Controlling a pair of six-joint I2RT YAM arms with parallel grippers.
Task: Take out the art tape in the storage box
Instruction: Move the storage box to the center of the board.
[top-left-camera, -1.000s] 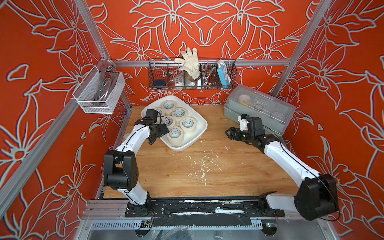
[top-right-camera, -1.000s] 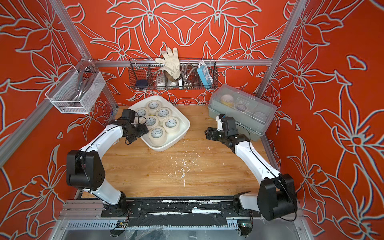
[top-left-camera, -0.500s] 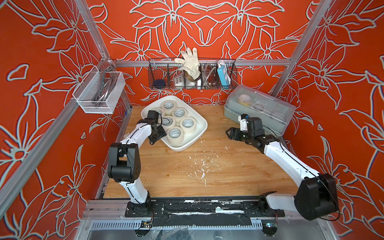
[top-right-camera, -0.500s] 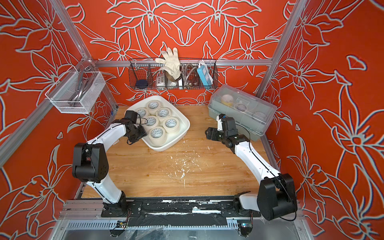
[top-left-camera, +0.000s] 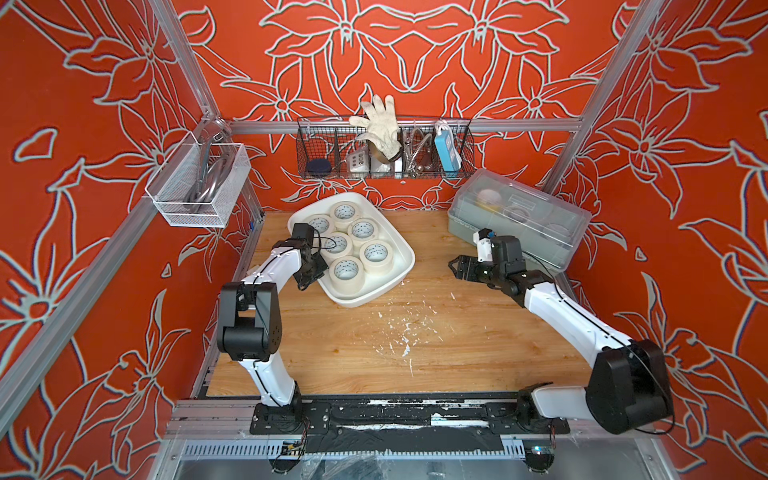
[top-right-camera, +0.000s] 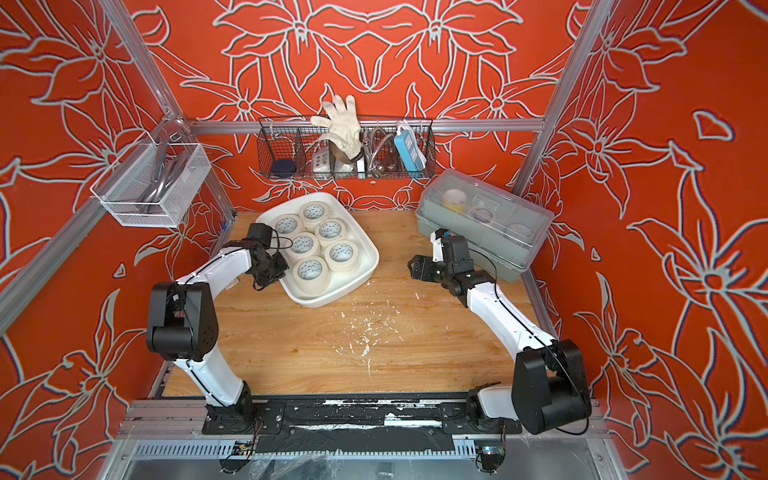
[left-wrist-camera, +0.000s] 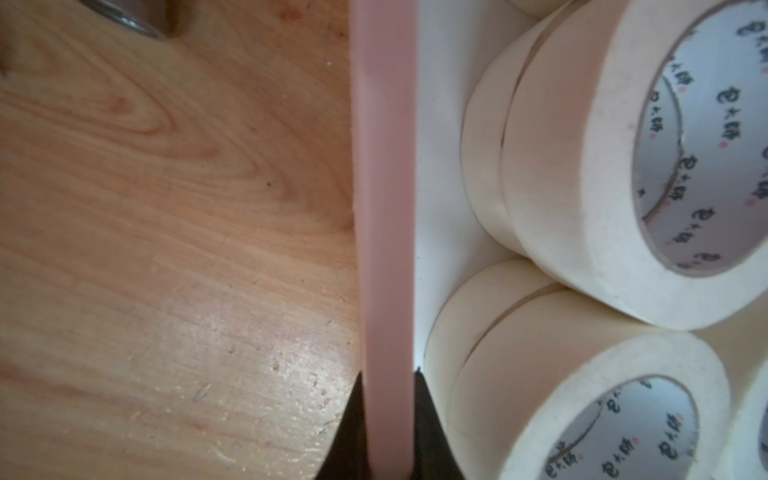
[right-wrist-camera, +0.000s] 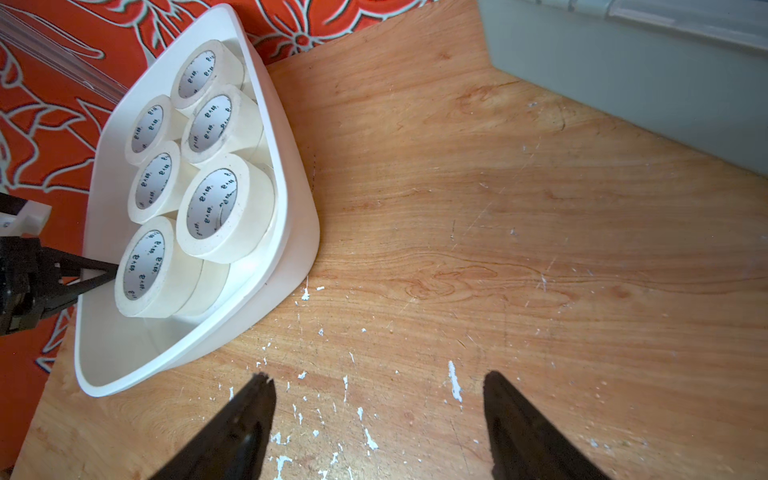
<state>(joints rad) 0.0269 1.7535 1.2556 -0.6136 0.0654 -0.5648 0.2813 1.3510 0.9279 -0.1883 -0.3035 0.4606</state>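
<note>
The white tub (top-left-camera: 368, 297) sits at the back left of the wooden table (top-left-camera: 353, 353), turned at a slant. The tape rolls (top-left-camera: 376, 254) stand inside it in 6 stacks with their cores facing up. The left wrist view shows the stacks (left-wrist-camera: 561, 187) are 2 rolls high.

The left gripper (top-left-camera: 316, 272) is at the tub's left long side and is clamped shut on the tub's wall. In the left wrist view that wall (left-wrist-camera: 386, 208) runs straight between the 2 black fingertips (left-wrist-camera: 351, 440), with 1 outside over the table and 1 inside the tub. What it grips is the wall. The rolls lie just beside the inner fingertip, and I cannot tell whether the nearest stack touches it.

The right gripper (top-left-camera: 455, 266) is open, its jaws spread wide. It hangs above bare table speckled with white flecks (top-left-camera: 405, 353), just in front of the grey box (top-left-camera: 519, 220) with the clear lid. It points toward the tub and is well apart from it. In the right wrist view the tub (right-wrist-camera: 299, 232) and all 6 stacks show beyond its fingertips (right-wrist-camera: 249, 424).
</note>
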